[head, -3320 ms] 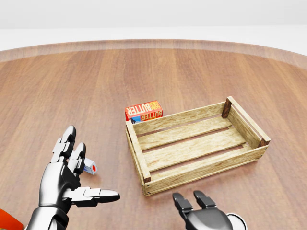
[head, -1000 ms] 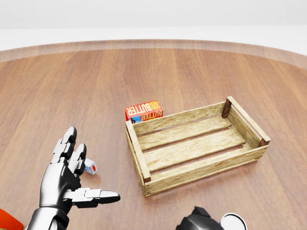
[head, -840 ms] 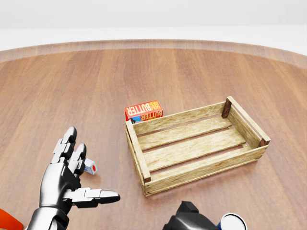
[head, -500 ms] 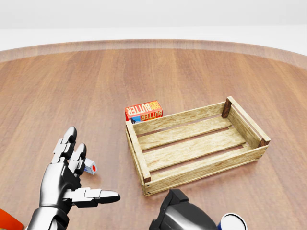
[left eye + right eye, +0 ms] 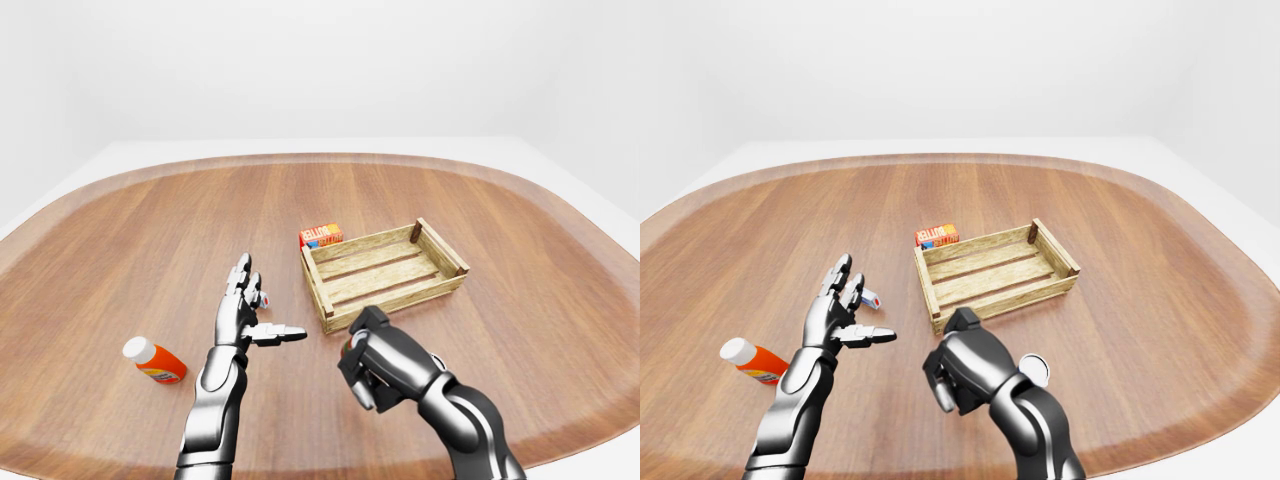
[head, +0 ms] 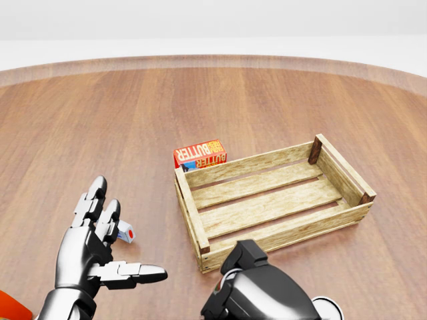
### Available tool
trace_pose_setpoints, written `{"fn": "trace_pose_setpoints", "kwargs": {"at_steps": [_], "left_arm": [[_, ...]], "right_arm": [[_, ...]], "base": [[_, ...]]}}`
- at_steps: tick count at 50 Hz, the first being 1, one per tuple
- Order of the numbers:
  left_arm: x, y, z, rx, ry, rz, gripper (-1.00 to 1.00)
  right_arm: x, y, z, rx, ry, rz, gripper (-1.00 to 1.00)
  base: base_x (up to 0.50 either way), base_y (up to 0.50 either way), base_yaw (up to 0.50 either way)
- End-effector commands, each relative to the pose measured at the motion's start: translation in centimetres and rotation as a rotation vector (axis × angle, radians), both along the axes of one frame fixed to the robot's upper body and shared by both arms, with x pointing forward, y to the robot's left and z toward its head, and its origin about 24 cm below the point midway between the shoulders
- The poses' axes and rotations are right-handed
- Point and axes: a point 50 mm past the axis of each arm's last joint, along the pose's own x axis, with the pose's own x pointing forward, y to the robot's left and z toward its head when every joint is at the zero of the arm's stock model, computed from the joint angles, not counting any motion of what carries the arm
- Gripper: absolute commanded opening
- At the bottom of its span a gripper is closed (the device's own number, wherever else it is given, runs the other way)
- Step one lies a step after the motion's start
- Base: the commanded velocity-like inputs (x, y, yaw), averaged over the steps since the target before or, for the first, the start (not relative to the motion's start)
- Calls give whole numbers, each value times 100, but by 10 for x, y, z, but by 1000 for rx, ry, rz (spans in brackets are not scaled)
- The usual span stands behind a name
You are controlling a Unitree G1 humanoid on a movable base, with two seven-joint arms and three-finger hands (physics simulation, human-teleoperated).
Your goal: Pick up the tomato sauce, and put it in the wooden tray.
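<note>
My right hand (image 6: 235,283) is a closed fist just below the wooden tray's near-left corner (image 6: 202,257). A sliver of a red and green item, which I take for the tomato sauce (image 5: 347,346), shows between its fingers; the rest is hidden by the hand. The slatted wooden tray (image 6: 189,203) lies at the centre right of the head view with nothing in it. My left hand (image 6: 115,248) hovers open, fingers spread, to the left of the tray.
A red butter box (image 6: 200,155) stands against the tray's upper-left corner. A small white and red item (image 6: 126,234) lies by my left hand. An orange bottle with a white cap (image 5: 157,364) lies at lower left. A white-topped can (image 5: 1033,368) stands right of my right hand.
My right hand dipped lower at the bottom of the head view, then came back up as a closed fist, moving left and up toward the tray's near corner. Left hand has not moved.
</note>
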Motion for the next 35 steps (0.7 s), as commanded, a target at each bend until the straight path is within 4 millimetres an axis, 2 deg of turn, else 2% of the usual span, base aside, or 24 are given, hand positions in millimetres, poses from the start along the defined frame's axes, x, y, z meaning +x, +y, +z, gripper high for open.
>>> {"fn": "trace_pose_setpoints", "kwargs": {"at_steps": [1, 12, 22, 25, 30, 35], "left_arm": [[0, 0, 0, -1, -1, 0, 100], [0, 0, 0, -2, -1, 0, 100], [1, 0, 1, -4, -3, 1, 100], [1, 0, 1, -4, -3, 1, 100], [1, 0, 1, -4, -4, 2, 100], [1, 1, 2, -5, -7, 3, 100]], "right_arm": [[2, -5, 33, 29, -146, -44, -100], [15, -13, 68, 88, -318, -99, -100], [40, -32, 107, 177, -465, -213, -100], [44, -34, 110, 183, -485, -217, -100], [62, -40, 118, 213, -527, -245, -100], [90, -45, 128, 244, -572, -281, -100]], "base": [[0, 0, 0], [0, 0, 0], [0, 0, 0], [0, 0, 0], [0, 0, 0], [0, 0, 0]]}}
